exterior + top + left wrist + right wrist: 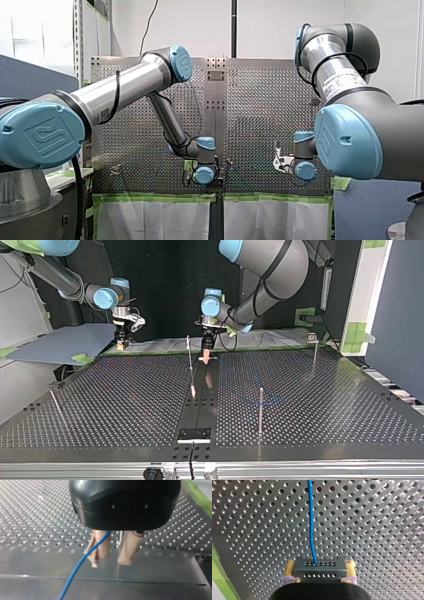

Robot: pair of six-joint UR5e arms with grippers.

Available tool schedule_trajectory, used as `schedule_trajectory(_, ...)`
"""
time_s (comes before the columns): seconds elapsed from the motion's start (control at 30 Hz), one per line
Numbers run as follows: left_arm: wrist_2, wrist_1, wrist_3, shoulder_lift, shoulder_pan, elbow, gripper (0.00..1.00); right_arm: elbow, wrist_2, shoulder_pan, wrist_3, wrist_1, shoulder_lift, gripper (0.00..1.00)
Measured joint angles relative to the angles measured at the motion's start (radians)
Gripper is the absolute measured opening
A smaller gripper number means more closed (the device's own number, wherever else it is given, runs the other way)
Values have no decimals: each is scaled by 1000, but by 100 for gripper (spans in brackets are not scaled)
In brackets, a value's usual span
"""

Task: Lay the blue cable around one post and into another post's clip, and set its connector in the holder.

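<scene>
My right gripper [320,578] is clamping its yellow pads on the dark grey, hole-studded rectangular connector [319,567], holding it well off to one side of the smooth dark centre strip [200,400] of the perforated metal tabletop [310,405]. The thin blue cable [311,522] is running straight ahead from the connector, seemingly toward that strip. My left gripper [110,563] is hanging just above the strip with its beige pads slightly spread, and the cable is lying across one pad, not visibly pinched.
</scene>
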Motion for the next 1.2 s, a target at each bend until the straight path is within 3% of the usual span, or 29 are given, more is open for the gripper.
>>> schedule_trajectory(0.33, 75, -75, 72, 29, -5, -39, 100, 0, -6, -1, 3, 25, 0, 0)
schedule_trajectory(0.73, 168, -170, 102, 122, -22, -133, 100, 0, -17, -1, 9, 35, 1, 0)
schedule_trajectory(0.9, 181, -215, 112, 151, -41, -166, 100, 0, -20, -2, 11, 38, 1, 0)
schedule_trajectory(1.2, 175, -299, 115, 180, -68, -173, 100, 0, -22, -3, 11, 39, 2, 0)
